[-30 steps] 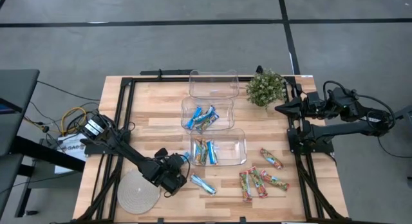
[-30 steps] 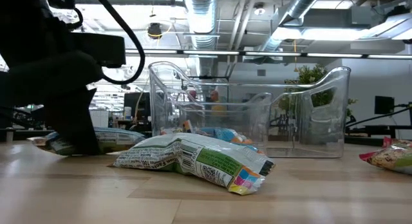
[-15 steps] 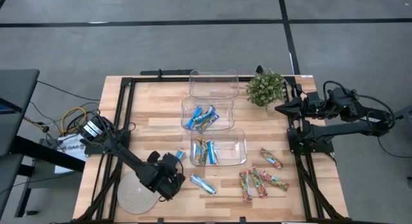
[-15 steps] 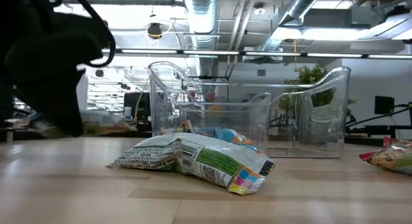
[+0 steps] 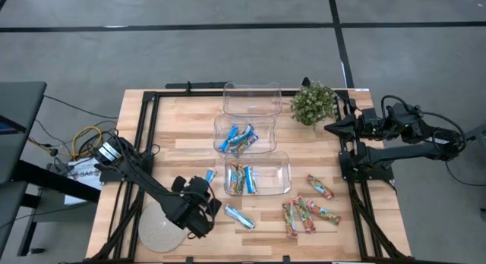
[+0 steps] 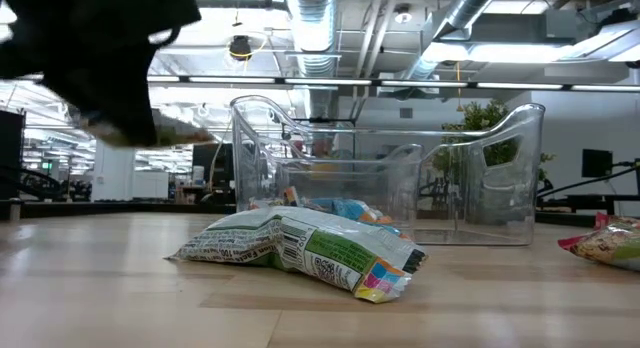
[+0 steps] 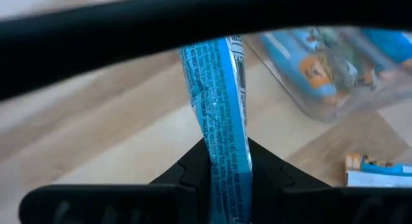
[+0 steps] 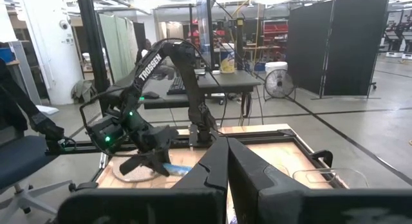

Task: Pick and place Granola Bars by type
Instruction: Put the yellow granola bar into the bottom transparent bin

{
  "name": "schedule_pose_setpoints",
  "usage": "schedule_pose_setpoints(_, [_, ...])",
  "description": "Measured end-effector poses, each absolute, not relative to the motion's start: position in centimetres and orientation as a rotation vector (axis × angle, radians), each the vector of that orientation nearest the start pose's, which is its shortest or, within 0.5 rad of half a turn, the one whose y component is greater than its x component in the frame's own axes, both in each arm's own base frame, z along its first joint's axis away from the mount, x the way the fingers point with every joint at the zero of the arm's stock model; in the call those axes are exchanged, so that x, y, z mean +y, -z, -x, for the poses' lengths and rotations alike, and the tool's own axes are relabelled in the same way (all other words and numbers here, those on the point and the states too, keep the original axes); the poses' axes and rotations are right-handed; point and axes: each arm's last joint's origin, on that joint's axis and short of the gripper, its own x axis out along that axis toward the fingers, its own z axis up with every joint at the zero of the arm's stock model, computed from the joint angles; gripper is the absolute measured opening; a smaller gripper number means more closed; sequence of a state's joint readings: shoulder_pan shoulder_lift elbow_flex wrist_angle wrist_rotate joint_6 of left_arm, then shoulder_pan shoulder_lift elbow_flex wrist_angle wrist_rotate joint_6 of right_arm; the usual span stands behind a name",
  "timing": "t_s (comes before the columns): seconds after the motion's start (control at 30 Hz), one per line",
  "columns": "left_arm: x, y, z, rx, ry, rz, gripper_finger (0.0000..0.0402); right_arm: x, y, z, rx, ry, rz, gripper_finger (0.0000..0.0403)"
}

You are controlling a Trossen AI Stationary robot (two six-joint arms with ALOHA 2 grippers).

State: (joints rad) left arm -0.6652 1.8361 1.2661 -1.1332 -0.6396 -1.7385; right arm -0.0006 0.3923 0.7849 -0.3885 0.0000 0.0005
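Observation:
My left gripper (image 5: 205,185) is shut on a bright blue granola bar (image 5: 210,175), held above the table just left of the near clear bin (image 5: 282,185). In the low view the left gripper (image 6: 120,98) hangs high at the left. The middle bin (image 5: 266,121) holds blue bars, and the near bin holds tan-brown-and-blue bars. One blue bar (image 5: 239,216) and several red-green-orange bars (image 5: 304,215) lie flat on the table. My right gripper (image 5: 328,127) is shut and empty at the right edge. My left gripper pinches one end of the blue bar (image 7: 226,161) between its two fingers (image 7: 187,176). The bar runs along the fingers and sticks out past their tips (image 7: 212,76). It is lifted clear of the table.
An empty clear bin (image 5: 250,97) stands at the far middle, with a small potted plant (image 5: 313,103) to its right. A round woven mat (image 5: 161,226) lies near the front left. In the low view a printed bar (image 6: 300,248) lies before a clear bin (image 6: 500,178).
My left gripper has risen from the table with the blue bar, which is now lifted clear, and has hardly moved across the table. It has stayed shut on the bar.

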Motion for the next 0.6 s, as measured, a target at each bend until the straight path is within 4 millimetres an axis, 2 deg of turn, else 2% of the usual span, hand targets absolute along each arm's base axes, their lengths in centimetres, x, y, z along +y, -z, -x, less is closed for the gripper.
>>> schedule_pose_setpoints(0.27, [-17.4,-23.5,-26.7,0.84,-1.04,0.342,0.0063,0.0,-35.4,-7.6,-0.004,0.001,0.0,0.0])
schedule_pose_setpoints(0.6, [-15.0,-28.5,-29.9,0.761,-1.013,0.326,0.0063,0.0,-35.4,-7.6,-0.004,0.001,0.0,0.0])
